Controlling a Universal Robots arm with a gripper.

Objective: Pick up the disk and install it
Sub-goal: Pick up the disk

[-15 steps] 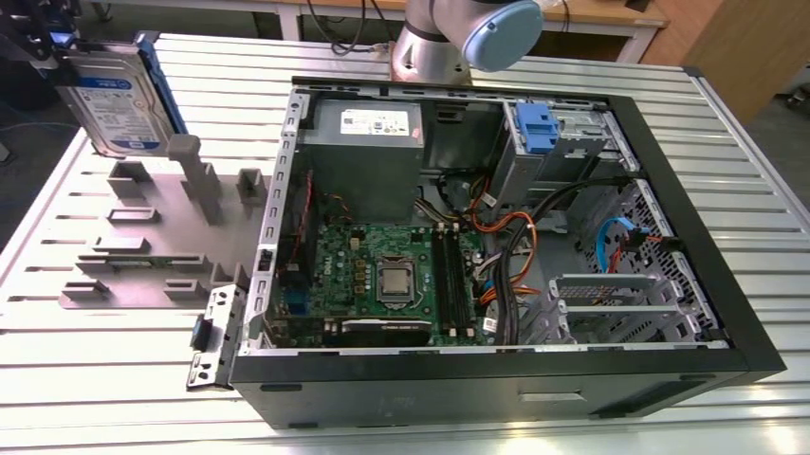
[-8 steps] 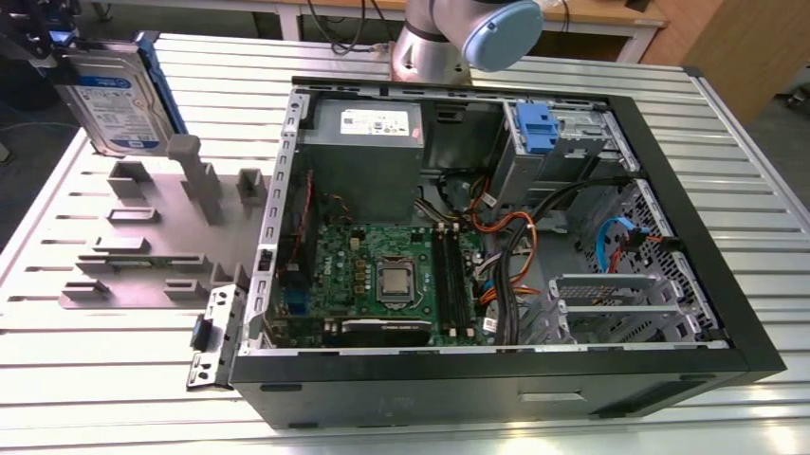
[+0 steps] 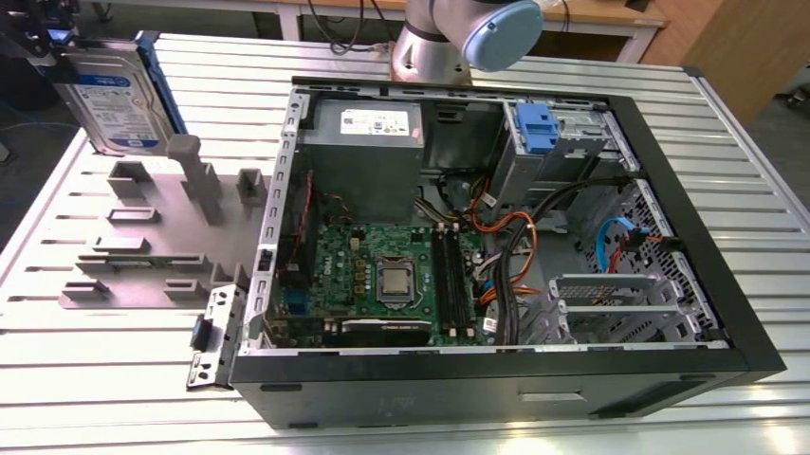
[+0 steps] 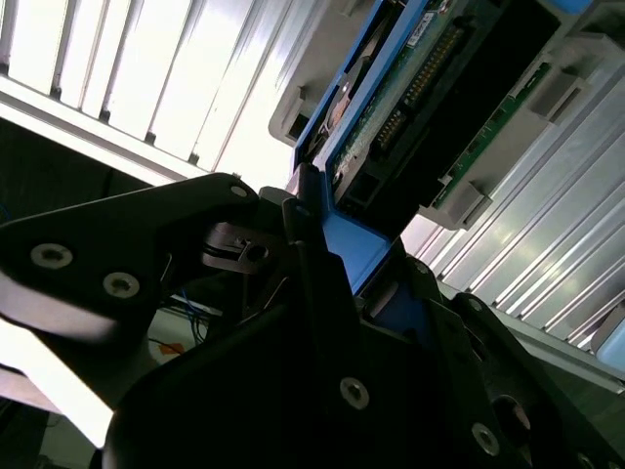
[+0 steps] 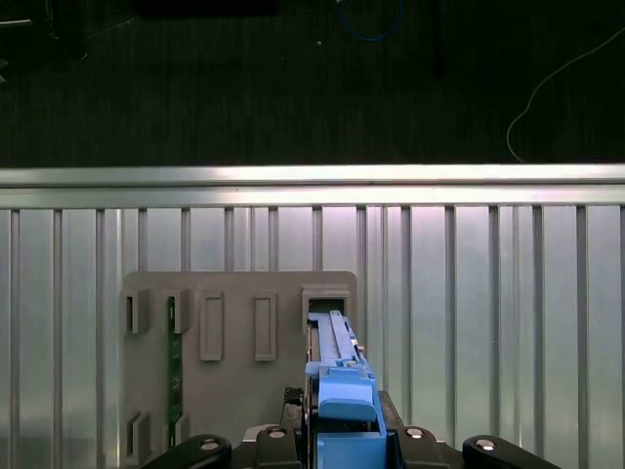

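jaws: clamped on disk (image 5: 340, 391) | second wrist view: its circuit-board side (image 4: 430, 98) | exterior view: label face (image 3: 112, 100), above grey fixture (image 3: 177, 237)

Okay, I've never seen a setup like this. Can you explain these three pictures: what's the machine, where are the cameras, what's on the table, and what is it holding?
This is one robot arm, standing at the far edge of a slatted metal table. The exterior view comes from a camera off the arm that takes in the whole scene. On the table lies an open computer case with its boards and cables showing. On the exterior view's left of it is a grey holder plate with slots. The two wrist views come from cameras riding on the arm near its gripper, the black claw. The gripper is shut on the disk, a silver hard drive held upright above the plate. In the first wrist view you see its blue frame up close.
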